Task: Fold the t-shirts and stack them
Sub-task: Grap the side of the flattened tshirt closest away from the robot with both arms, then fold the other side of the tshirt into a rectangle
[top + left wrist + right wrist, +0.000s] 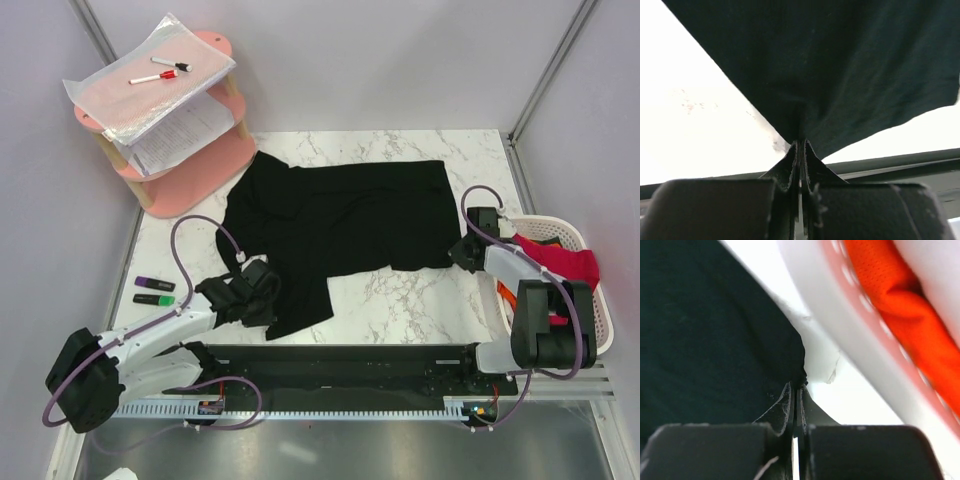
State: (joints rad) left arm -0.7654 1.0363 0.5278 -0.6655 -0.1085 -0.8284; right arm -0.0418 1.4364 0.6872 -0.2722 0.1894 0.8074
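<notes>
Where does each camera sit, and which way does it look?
Top external: above and behind, looking down on table and black t-shirt; left arm and right arm show.
Left wrist: on that arm, looking past the left gripper, shut on the shirt.
Right wrist: on that arm, looking past the right gripper, shut on the shirt, basket beside.
All share that t-shirt.

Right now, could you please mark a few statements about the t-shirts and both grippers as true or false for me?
1. The left gripper is shut on the black t-shirt. True.
2. The right gripper hangs open over the basket. False: it is shut on the black t-shirt's edge, beside the basket.
3. An orange t-shirt lies in the basket. True.
4. The black t-shirt is folded into a neat stack. False: it lies spread out on the table, unfolded.
</notes>
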